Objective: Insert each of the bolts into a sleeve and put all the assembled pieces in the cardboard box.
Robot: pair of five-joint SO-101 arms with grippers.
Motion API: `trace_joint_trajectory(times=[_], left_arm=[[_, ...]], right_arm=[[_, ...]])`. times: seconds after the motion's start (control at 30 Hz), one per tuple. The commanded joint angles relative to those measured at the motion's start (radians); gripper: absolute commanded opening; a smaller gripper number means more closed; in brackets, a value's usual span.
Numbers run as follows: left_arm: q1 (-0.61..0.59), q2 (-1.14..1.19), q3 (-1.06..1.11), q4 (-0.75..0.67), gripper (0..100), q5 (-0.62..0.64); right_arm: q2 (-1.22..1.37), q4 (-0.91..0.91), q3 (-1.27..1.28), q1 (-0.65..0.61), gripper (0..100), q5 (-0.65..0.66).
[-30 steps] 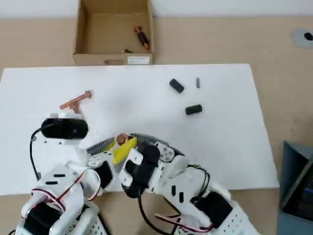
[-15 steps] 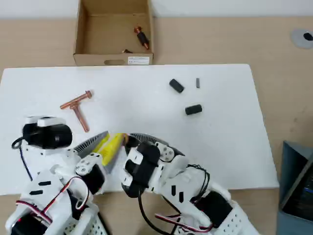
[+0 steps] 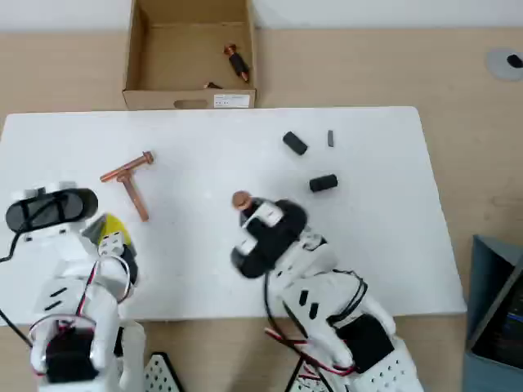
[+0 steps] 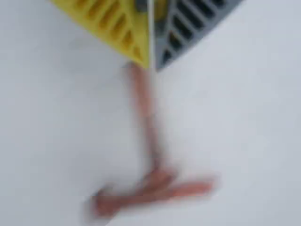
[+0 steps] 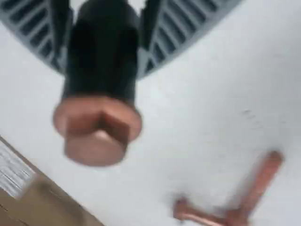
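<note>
— What is held by the right gripper (image 3: 249, 209), and how?

— A black cylindrical plastic sleeve (image 5: 101, 52) is clamped between its grey ribbed fingers (image 5: 33, 23), which are closed only as far as the sleeve's sides allow. A copper-coloured hexagonal bolt head (image 5: 96, 129) is seen sticking out just beyond the fingertips, so the bolt is judged to be seated already. The grip is taken on the sleeve, probably so that both parts are carried as one piece

— Where is that piece meant to be put?

— The open brown cardboard box (image 3: 131, 57) is found well ahead of that gripper, past the far edge of the white sheet (image 3: 384, 245). One assembled black-and-copper piece (image 3: 237, 61) is already laid inside it

— And the left gripper (image 4: 149, 59)?

— Its yellow finger (image 4: 113, 28) is pressed against the grey one, with nothing caught between them. Just beyond its tip a long copper-coloured metal bolt (image 4: 146, 113) is laid on the sheet, touched at its far end by a second copper bolt (image 4: 155, 193) lying across it. The jaws would have to be parted before either is taken

— What is left to receive those bolts?

— A nearer loose black sleeve (image 3: 324, 183) and a farther loose black sleeve (image 3: 295, 143) are seen ahead of the right gripper and off to its right, apart from each other
</note>
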Motion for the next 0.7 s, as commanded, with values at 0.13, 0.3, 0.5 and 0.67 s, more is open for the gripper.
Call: trace_joint_trajectory(times=[0.13,0.3,0.5,0.67], left_arm=[[-0.153,-0.004,0.209,-0.005,0,-0.035],[-0.166,-0.004,0.255,0.000,0,-0.035],[-0.166,-0.004,0.290,-0.005,0,-0.035],[-0.166,-0.004,0.292,-0.005,0,-0.035]], right_arm=[[0.260,0.106,-0.415,0.061,0.9,-0.178],[0.575,0.129,-0.670,0.061,0.9,-0.199],[0.920,0.126,-0.915,0.061,0.9,-0.192],[1.214,0.080,-1.135,0.079,0.9,-0.189]])
